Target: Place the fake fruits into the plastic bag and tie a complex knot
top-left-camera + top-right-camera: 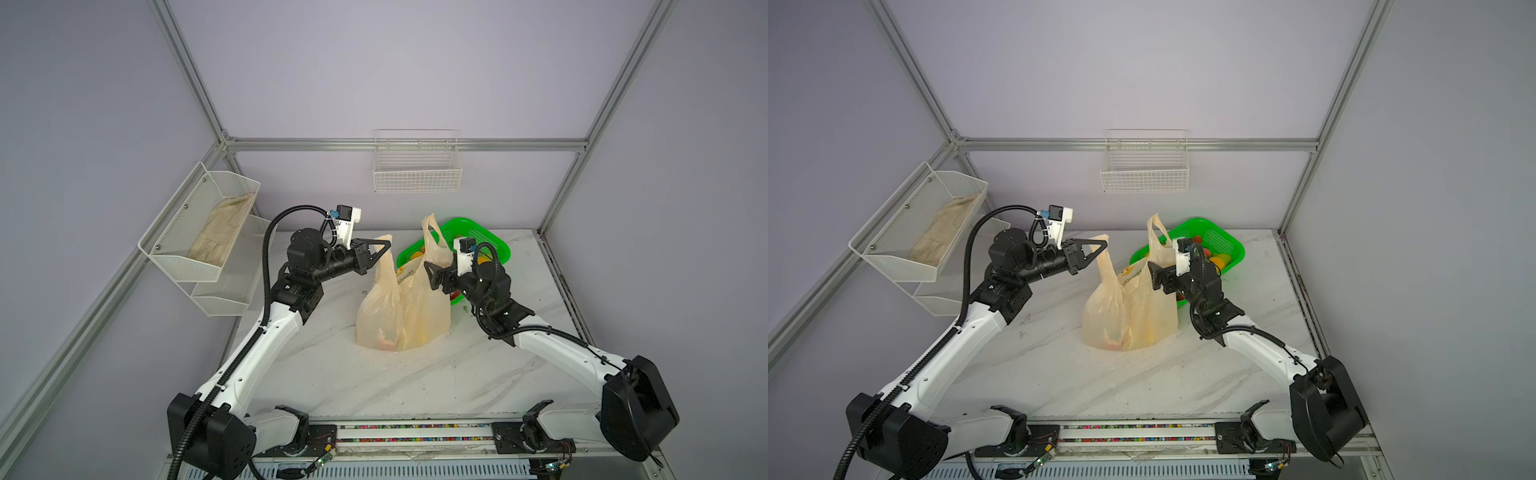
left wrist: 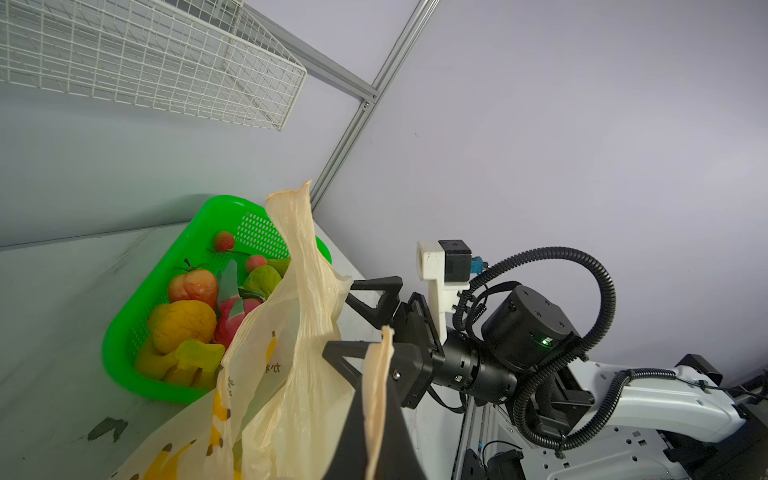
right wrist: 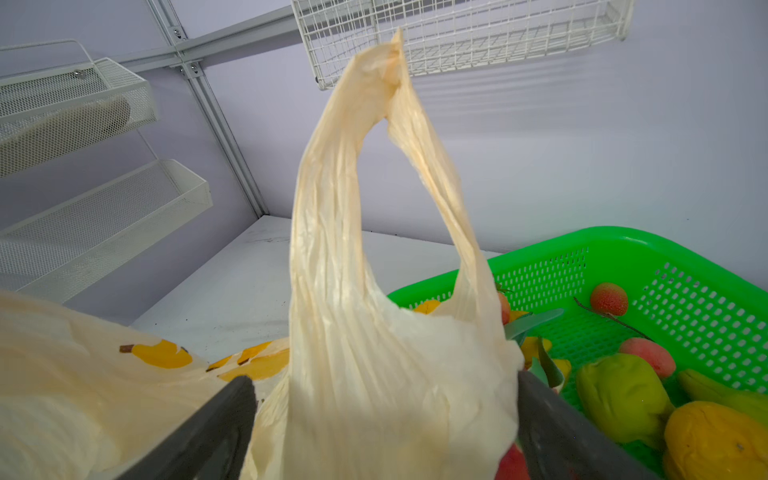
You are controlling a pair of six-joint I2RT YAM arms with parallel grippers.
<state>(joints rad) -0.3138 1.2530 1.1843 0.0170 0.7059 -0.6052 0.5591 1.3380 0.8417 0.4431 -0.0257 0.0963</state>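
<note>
Cream plastic bag (image 1: 415, 307) partly filled; fake fruits (image 2: 183, 320) left in basket (image 1: 469, 222). Handle pinched by left gripper (image 1: 386, 246); right gripper (image 1: 430, 275) spread wide; nothing tied.

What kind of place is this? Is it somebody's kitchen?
Probably a robot test booth, not a kitchen: two robot arms reach over one table, a bare metal frame holds plain walls, and fake fruits fill a green basket.
</note>
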